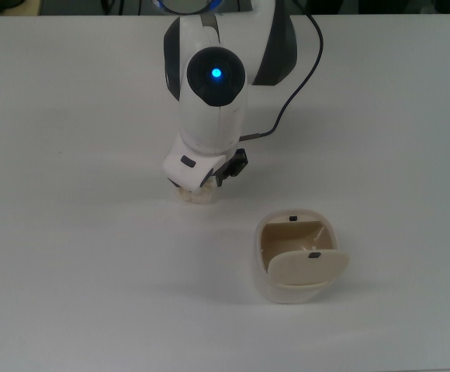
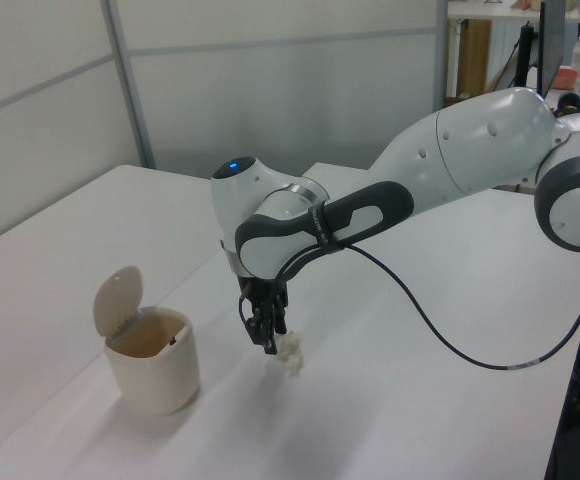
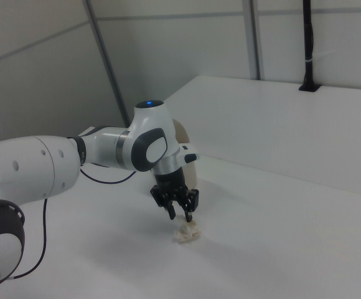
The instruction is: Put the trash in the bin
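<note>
The trash (image 3: 187,233) is a lumpy cream-white paper wad on the white table. My gripper (image 3: 180,216) hangs open right above it, fingers spread to either side of its top. The left view shows the gripper (image 2: 269,343) low at the wad (image 2: 292,353), just to its left. From the top, my arm's white wrist (image 1: 209,116) covers the fingers, and only the trash's edge (image 1: 198,196) peeks out. The cream-beige bin (image 1: 295,263) stands to the lower right of the trash in the top view, its flap lid (image 2: 118,300) tipped open.
A black cable (image 2: 440,320) loops from the arm over the table. In the right view, my arm hides most of the bin (image 3: 183,134). Wall panels (image 2: 170,90) stand behind the table's far edge in the left view.
</note>
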Controlling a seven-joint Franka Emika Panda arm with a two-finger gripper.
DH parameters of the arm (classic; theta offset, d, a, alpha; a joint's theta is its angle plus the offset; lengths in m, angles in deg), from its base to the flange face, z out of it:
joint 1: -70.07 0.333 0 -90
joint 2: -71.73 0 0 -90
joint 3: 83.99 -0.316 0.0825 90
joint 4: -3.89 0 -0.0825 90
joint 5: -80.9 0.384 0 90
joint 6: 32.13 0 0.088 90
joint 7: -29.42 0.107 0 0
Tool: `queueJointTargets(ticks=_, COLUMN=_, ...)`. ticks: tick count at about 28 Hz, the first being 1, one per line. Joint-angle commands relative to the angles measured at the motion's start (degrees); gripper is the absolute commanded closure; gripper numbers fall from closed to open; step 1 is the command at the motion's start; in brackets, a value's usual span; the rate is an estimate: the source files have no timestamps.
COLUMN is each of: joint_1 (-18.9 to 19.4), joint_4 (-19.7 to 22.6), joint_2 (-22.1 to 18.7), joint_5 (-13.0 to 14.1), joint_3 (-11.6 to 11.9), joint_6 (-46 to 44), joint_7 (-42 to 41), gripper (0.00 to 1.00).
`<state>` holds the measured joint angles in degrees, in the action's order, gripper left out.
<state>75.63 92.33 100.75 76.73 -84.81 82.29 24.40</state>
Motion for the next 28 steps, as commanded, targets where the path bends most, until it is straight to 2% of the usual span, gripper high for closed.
queueJointTargets(ticks=1, joint_1=0.4, joint_4=0.1, joint_2=-0.3, joint_5=-1.4, joint_3=0.6, joint_6=2.0, joint_7=0.5, gripper=0.81)
queueJointTargets(ticks=6, joint_1=0.3, joint_4=0.1, joint_2=-0.3, joint_5=-3.2, joint_3=0.6, joint_6=2.6, joint_7=0.1, gripper=0.85)
queueJointTargets(ticks=11, joint_1=0.4, joint_4=0.2, joint_2=-0.3, joint_5=-6.5, joint_3=0.6, joint_6=2.4, joint_7=-0.2, gripper=0.99)
queueJointTargets(ticks=14, joint_1=0.3, joint_4=0.6, joint_2=-0.3, joint_5=-7.6, joint_3=0.6, joint_6=2.4, joint_7=-0.2, gripper=1.00)
queueJointTargets(ticks=22, joint_1=0.3, joint_4=0.7, joint_2=-1.0, joint_5=-7.5, joint_3=0.6, joint_6=1.8, joint_7=0.0, gripper=1.00)
queueJointTargets(ticks=28, joint_1=0.3, joint_4=0.7, joint_2=-4.6, joint_5=-6.9, joint_3=0.5, joint_6=0.1, joint_7=0.0, gripper=1.00)
